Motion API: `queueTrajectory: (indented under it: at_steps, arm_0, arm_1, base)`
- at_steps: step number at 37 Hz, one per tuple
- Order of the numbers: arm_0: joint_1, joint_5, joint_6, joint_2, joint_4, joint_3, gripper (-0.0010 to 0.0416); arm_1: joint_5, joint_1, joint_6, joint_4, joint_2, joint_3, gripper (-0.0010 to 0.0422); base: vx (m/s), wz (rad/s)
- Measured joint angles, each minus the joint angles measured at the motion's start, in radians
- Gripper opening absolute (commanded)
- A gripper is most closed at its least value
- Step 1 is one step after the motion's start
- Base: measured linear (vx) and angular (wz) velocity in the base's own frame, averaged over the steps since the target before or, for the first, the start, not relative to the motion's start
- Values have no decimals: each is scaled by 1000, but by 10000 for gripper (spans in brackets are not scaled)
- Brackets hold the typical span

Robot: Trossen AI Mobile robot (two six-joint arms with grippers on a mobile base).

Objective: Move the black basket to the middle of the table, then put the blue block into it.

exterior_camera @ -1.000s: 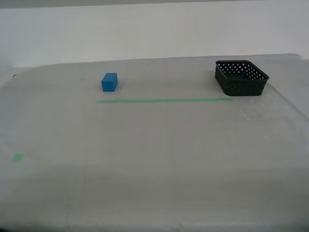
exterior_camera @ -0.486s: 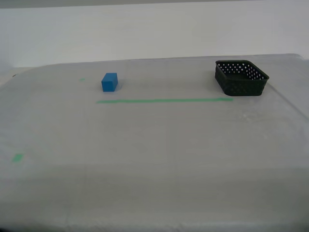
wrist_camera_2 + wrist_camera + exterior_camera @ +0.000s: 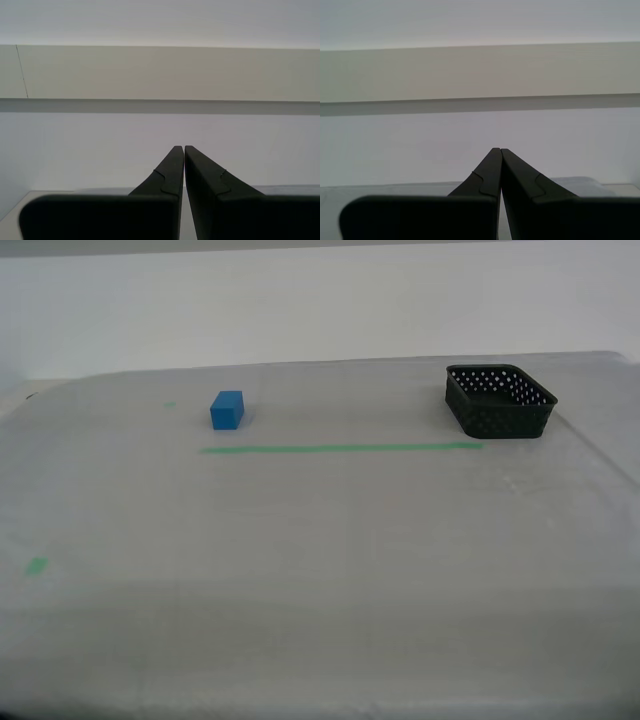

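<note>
The black basket point(image 3: 500, 400) stands on the table point(image 3: 320, 540) near the far edge, toward the exterior view's right. The blue block point(image 3: 227, 410) sits toward the exterior view's left, just behind the long green tape line point(image 3: 340, 448). Neither arm shows in the exterior view. My first gripper point(image 3: 500, 150) is shut, its black fingers meeting at the tips, with nothing between them and a pale wall behind. My second gripper point(image 3: 183, 147) is likewise shut and holds nothing, facing the wall. Neither wrist view shows the basket or the block.
A small green tape bit point(image 3: 37, 565) lies near the exterior view's left edge, and a fainter one point(image 3: 170, 405) beside the block. A white wall runs behind the table's far edge. The table's side edge slants past the basket at the exterior view's right.
</note>
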Motion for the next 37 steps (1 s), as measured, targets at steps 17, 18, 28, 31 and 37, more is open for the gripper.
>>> queueTrajectory:
  at_steps: [17,18,28,31,37]
  arm_0:
    - [0,0,2,0,-141,78,-1]
    - [0,0,2,0,-157,84,-1]
    - [1,0,2,0,-317,148,-1]
    - [0,0,2,3,-373,175,-1]
    - [1,0,2,15,-498,244,-1]
  arm_1:
    - [0,0,0,0,0,0,0]
    - [0,0,0,0,0,0,0]
    - [0,0,0,0,0,0,0]
    - [0,0,0,0,0,0,0]
    - [0,0,0,0,0,0,0]
  base:
    - [0,0]
    - [0,0]
    - [0,0]
    - [0,0]
    - [0,0]
